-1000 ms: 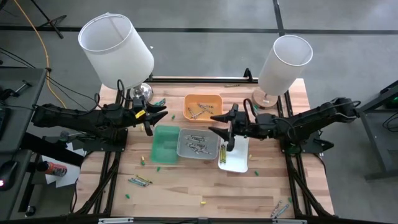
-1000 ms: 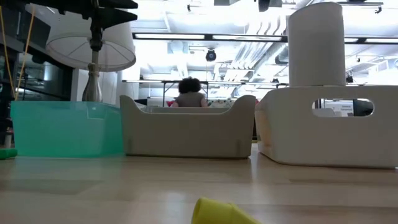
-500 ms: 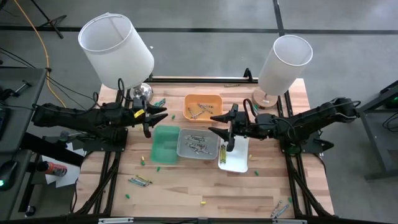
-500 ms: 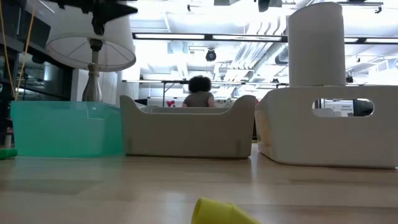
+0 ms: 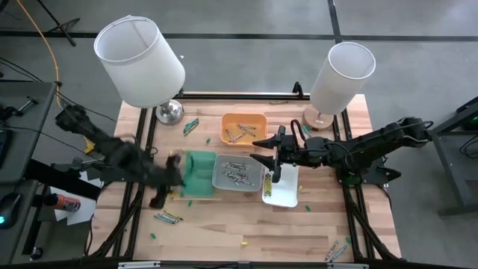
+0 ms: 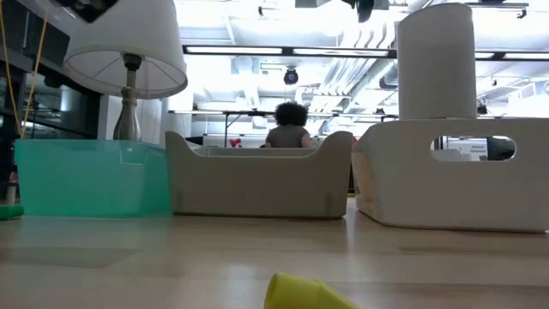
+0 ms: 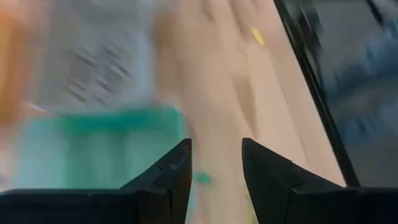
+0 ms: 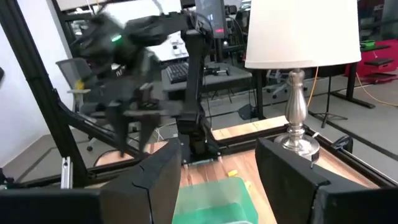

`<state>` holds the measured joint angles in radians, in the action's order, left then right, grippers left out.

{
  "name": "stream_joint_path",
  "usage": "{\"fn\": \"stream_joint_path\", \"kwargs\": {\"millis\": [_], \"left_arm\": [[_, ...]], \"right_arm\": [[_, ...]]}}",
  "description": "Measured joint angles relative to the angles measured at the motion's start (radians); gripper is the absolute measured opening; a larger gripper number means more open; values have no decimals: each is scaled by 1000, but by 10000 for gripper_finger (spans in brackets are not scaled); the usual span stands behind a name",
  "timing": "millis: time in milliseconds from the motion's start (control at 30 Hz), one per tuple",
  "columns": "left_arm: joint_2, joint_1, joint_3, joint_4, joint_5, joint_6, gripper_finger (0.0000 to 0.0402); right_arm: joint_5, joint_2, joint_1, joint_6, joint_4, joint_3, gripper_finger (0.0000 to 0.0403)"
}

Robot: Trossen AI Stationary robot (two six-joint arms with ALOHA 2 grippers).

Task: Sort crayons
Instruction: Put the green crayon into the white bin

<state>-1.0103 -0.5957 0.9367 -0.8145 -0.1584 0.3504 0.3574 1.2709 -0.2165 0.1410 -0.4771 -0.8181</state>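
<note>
Four trays stand mid-table: orange (image 5: 244,128), green (image 5: 199,174), grey (image 5: 237,172) and white (image 5: 284,188). Crayons lie in the orange and grey trays (image 5: 236,175), and two lie at the white tray's left side (image 5: 267,183). Loose crayons rest on the wood at the near left (image 5: 168,217), far left (image 5: 192,124) and near right (image 5: 336,250). My left gripper (image 5: 169,184), blurred, hangs open by the green tray's left side (image 7: 99,149), tipped downward (image 7: 216,174). My right gripper (image 5: 265,153) hovers open above the grey and white trays (image 8: 217,180).
Two white-shaded lamps stand at the far corners, left (image 5: 140,61) and right (image 5: 340,76). Small crayon bits lie scattered on the wood, one yellow piece (image 6: 304,292) near the front edge. A person (image 6: 290,129) shows in the room beyond the table.
My left gripper has swung quickly from beside the left lamp's base toward the table's near edge, tipping from about level to pointing down. It now hangs beside the green tray. Its fingers stay open.
</note>
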Motion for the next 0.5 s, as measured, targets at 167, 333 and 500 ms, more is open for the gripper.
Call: {"fn": "stream_joint_path", "kwargs": {"millis": [167, 333, 500], "left_arm": [[-133, -189, -42, -14, 26, 112, 129], [-262, -298, -104, 18, 22, 195, 129], [-348, -311, -156, 47, 19, 229, 129]], "right_arm": [[0, 0, 0, 0, 32, 0, 200], [0, 0, 0, 0, 55, 0, 200], [0, 0, 0, 0, 71, 0, 200]]}}
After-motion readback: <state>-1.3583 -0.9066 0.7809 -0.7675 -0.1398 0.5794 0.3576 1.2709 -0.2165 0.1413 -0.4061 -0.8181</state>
